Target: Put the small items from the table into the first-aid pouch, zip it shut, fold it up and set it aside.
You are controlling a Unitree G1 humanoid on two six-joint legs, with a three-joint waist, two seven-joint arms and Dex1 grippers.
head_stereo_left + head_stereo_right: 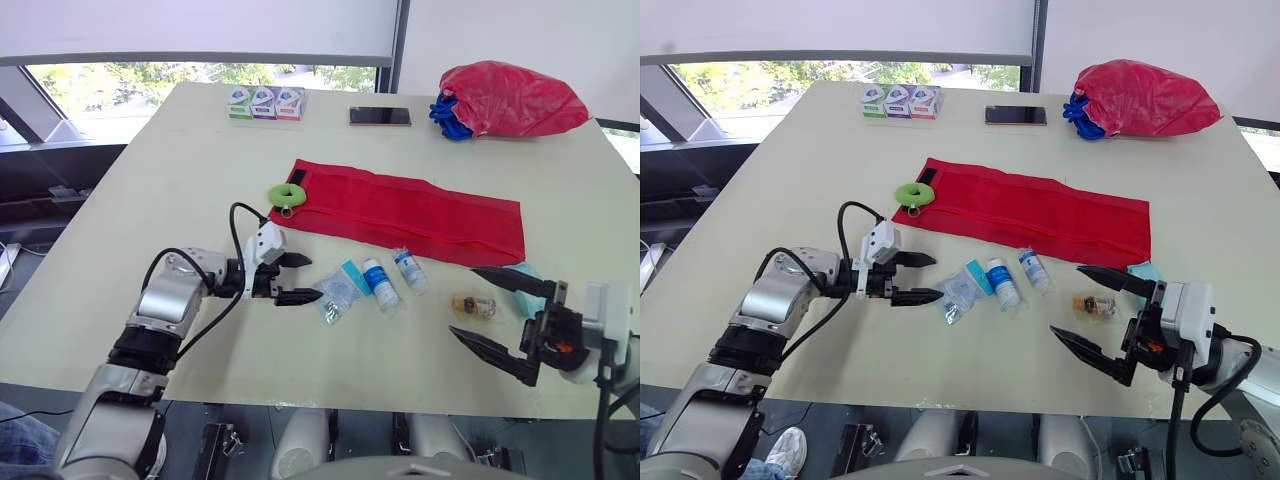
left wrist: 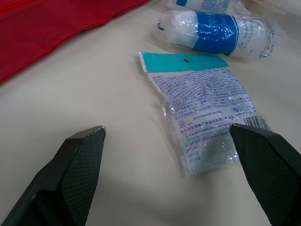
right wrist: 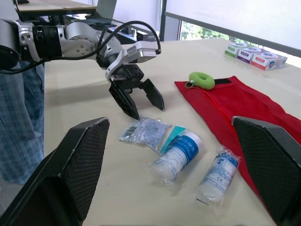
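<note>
Black-fingered right gripper [image 1: 1065,299] sits at the near right edge of your table [image 1: 150,200], jaws spread wide, nothing held. Just past its tips a small brown item [image 1: 473,305] in clear wrap lies on the table, in line with the gap between the two fingers, not touched as far as you can see. A teal item [image 1: 530,275] pokes out behind the far finger, partly hidden, by the near right corner of the red pouch [image 1: 400,212].

Near left, your left gripper [image 1: 315,278] hovers low over the table, jaws also spread, empty, pointing right at a clear packet [image 1: 338,293] with a teal header. In the left wrist view the packet lies flat just ahead of the fingers. One tip is right by its corner; contact can't be told.

Right of the packet, touching or nearly so, is a gauze roll [image 1: 379,283] with a blue label. A slimmer roll [image 1: 409,270] lies just beside it, both flat in wrap. All these items are outside the pouch.

The red pouch lies unfolded and flat mid-table, a long strip running left to right, the rolls near its near edge. A green ring [image 1: 287,194] sits at its far left corner.

Far edge: three small boxes [image 1: 265,102] in a row on the left, a phone [image 1: 380,116] to their right. At the far right is a red plastic bag [image 1: 510,98], with a blue bundle [image 1: 447,115] touching its left side.
</note>
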